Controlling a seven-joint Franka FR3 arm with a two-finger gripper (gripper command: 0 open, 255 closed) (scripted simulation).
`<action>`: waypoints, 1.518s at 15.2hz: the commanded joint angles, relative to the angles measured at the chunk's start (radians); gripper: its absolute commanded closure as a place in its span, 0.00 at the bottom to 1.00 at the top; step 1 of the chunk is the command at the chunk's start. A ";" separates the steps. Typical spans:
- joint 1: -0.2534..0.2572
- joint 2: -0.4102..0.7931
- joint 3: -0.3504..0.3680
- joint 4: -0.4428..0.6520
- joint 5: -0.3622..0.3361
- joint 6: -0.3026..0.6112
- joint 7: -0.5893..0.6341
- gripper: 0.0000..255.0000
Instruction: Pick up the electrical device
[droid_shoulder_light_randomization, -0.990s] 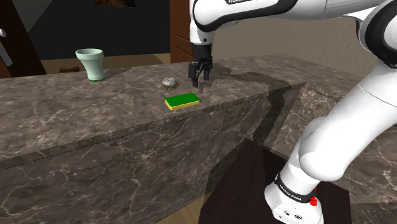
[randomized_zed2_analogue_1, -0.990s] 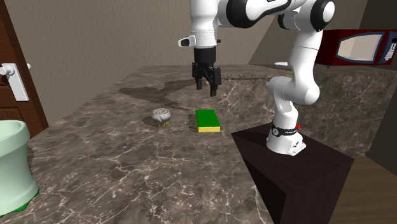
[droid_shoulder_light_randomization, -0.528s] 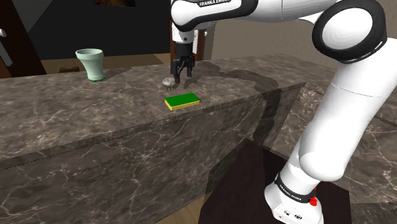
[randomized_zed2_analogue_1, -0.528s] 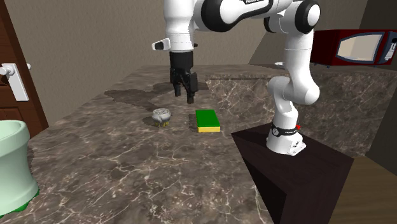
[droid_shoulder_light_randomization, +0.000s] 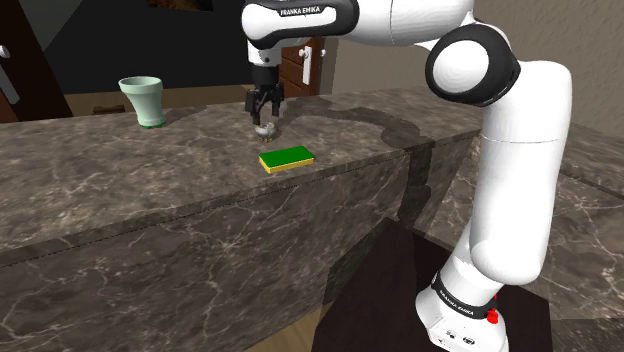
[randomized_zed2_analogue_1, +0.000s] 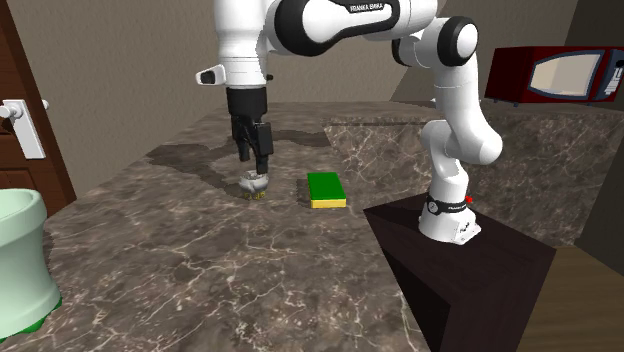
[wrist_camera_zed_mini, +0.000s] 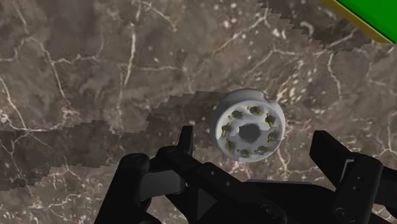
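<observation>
Wrist view puts the small round white device (wrist_camera_zed_mini: 248, 132) ringed with brass-coloured pins on the dark veined marble worktop (wrist_camera_zed_mini: 83, 57), between the wide-spread fingers of the black end effector (wrist_camera_zed_mini: 257, 143), which grips nothing. I judge this the approach step; next comes a straight descent, then closing. The fingertips' height above the stone is hard to judge; the device's underside is hidden.

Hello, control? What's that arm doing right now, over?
Gripper open, poised above the round grey device, fingers either side, no contact. Device flat on the marbled counter. Green pad beside it, apart, not blocking.
</observation>
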 joint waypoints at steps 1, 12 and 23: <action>0.001 0.000 0.001 -0.024 0.000 0.025 0.002 0.00; 0.001 0.002 0.001 -0.082 0.000 0.085 0.002 1.00; 0.001 0.001 0.001 -0.003 0.000 0.006 0.002 1.00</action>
